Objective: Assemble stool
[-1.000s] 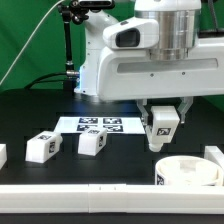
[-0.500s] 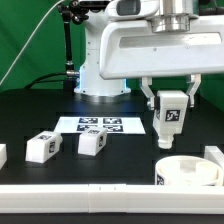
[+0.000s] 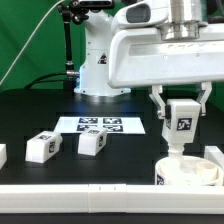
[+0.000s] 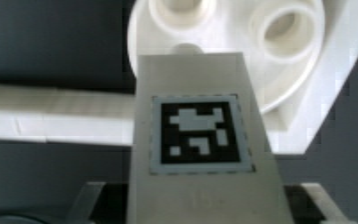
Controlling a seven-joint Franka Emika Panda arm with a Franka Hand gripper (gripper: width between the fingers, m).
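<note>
My gripper (image 3: 181, 112) is shut on a white stool leg (image 3: 181, 122) with a black-and-white tag, holding it upright in the air at the exterior view's right. The leg's lower end hangs just above the round white seat (image 3: 190, 171), which lies near the front rail. In the wrist view the held leg (image 4: 197, 120) fills the middle, its tag facing the camera, and the seat (image 4: 247, 45) with its round sockets lies beyond it. Two more legs (image 3: 42, 147) (image 3: 93, 143) lie on the black table at the left.
The marker board (image 3: 102, 126) lies flat at the table's middle, behind the loose legs. A long white rail (image 3: 80, 192) runs along the front edge, with white blocks at the far left (image 3: 3, 154) and right (image 3: 214, 154).
The gripper has carried the leg toward the exterior view's right, from beside the marker board to a spot over the seat, keeping its hold throughout.
</note>
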